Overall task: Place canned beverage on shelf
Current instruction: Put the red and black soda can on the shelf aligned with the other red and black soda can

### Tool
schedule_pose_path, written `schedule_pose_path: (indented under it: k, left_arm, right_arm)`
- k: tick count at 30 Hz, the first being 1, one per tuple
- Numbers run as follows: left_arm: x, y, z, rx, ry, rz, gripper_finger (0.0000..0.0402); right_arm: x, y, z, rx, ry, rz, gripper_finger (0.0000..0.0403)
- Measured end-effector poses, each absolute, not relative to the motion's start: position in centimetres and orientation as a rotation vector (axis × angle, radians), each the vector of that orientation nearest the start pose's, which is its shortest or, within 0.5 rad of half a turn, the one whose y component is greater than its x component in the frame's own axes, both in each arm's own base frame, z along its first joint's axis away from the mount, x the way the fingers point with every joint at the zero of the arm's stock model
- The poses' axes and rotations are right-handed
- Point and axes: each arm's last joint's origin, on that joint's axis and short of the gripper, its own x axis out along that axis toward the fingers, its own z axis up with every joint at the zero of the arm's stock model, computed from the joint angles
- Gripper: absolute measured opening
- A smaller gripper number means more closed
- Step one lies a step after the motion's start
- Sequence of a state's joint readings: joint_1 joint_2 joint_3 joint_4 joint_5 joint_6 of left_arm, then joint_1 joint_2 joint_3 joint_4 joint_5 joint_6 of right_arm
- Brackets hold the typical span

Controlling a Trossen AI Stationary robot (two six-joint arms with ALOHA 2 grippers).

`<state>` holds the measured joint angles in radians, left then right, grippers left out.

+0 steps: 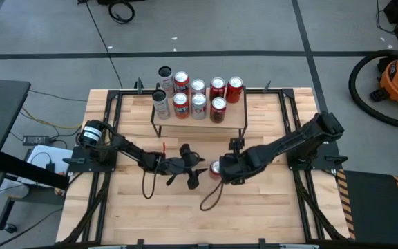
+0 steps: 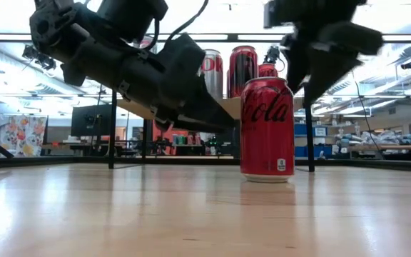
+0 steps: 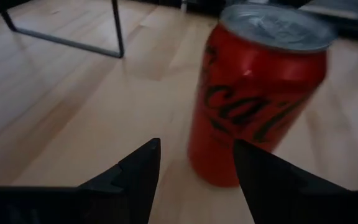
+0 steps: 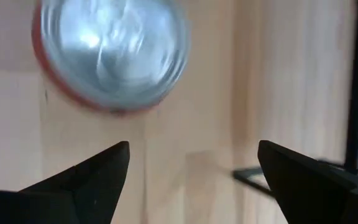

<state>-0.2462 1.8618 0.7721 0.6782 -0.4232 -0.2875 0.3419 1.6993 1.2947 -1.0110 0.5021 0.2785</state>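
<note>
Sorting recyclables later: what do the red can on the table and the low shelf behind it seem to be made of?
The red cola can looks like thin painted metal, probably aluminium: glossy printed wall, bare silvery lid in the left wrist view. The low shelf looks like a pale matte wood board on thin black legs, likely metal.

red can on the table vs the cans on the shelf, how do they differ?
The red can stands alone on the tabletop; the shelf cans sit raised on the shelf, grouped in two rows. The left gripper and right gripper, both open, flank the red can; none is near the shelf cans. All stand upright.
</note>
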Motion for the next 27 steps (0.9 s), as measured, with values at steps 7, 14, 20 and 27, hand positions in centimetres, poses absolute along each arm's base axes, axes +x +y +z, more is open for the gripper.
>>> schedule_pose_path:
  k: [7,14,20,27]
  left_arm:
    - [34.0,-7.0,12.8,-0.126,0.354,0.329,0.0213]
    - [34.2,-6.3,13.1,-0.136,0.321,0.366,0.0213]
    - [34.3,-6.9,13.2,-0.125,0.320,0.288,0.0213]
    - [34.1,-7.5,13.1,-0.107,0.331,0.236,0.0213]
  right_arm:
    - [29.7,10.6,21.1,-0.256,1.240,-0.265,0.0365]
    - [30.4,10.9,20.4,-0.224,1.153,-0.224,0.0365]
    - [30.9,9.5,20.4,-0.271,1.154,-0.240,0.0365]
    - [31.3,7.6,20.4,-0.355,1.183,-0.251,0.0365]
